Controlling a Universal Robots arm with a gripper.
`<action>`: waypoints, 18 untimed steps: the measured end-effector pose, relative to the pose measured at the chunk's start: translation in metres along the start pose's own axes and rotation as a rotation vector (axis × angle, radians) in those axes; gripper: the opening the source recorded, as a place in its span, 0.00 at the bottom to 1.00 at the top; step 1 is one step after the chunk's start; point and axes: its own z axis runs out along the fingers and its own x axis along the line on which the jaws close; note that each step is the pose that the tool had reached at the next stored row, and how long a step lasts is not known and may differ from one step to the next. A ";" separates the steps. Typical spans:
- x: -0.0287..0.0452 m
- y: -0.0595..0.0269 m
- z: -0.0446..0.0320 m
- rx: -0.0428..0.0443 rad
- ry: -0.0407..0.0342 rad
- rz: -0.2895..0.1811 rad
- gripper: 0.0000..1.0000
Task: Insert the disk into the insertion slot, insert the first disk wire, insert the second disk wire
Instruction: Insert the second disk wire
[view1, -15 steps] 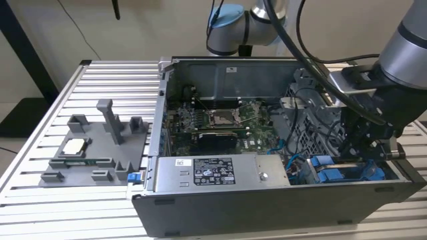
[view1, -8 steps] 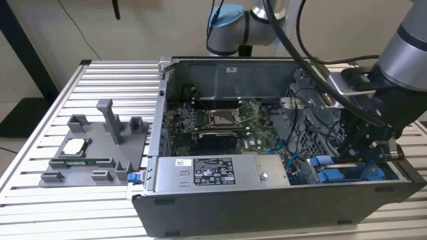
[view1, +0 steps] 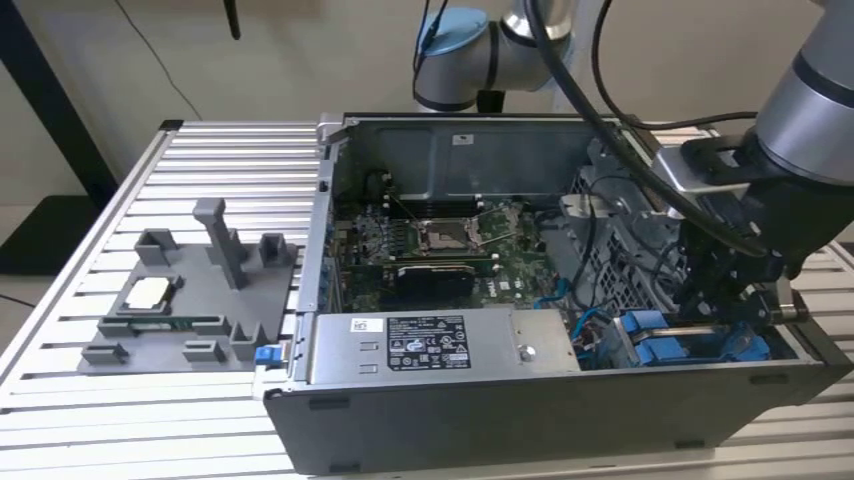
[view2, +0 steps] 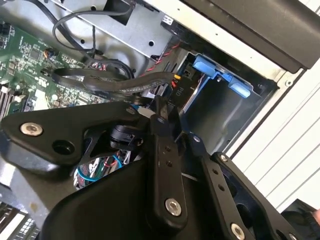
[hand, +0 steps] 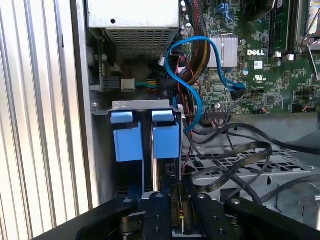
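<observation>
Bench: ribbed aluminium table (view1: 200, 170) under an open computer case (view1: 534, 410); a grey fixture tray (view1: 187, 300) sits on the table at the exterior view's left, well apart from the work.
Case interior: motherboard (view1: 441, 240) flat in the middle, silver power-supply box (view1: 441, 345) along the near wall, loose black cables and a blue data cable (hand: 192, 75) draped beside the drive bay.
Arm: reaches down into the case corner at the exterior view's right, gripper (view1: 727, 300) low over the bay.
Insertion slot (hand: 132, 105): grey sheet-metal bay in that corner, with two blue plastic carriers (hand: 127, 142) standing side by side in it, in the first wrist view.
Disk (hand: 165, 140): the carrier directly in line with the gripper (hand: 176, 200); looks already down in the bay, only its blue end and a thin edge visible. Silver body and label hidden, so I can't confirm it's fully seated.
Fingers: close together, nearly parallel, in both wrist views; a thin dark part sits between them at the disk's edge. Can't tell whether they're clamped on anything or just closed.
Progress (judgement): disk insertion looks done or nearly done. Neither disk wire can be seen plugged into the disk, so both wire steps appear outstanding.
</observation>
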 end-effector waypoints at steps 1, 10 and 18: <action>-0.0001 -0.0001 -0.0014 -0.0004 -0.0001 0.000 0.24; -0.0012 -0.0046 -0.0110 -0.0130 0.0002 0.001 0.24; -0.0021 -0.0147 -0.0156 -0.0463 0.0018 0.004 0.24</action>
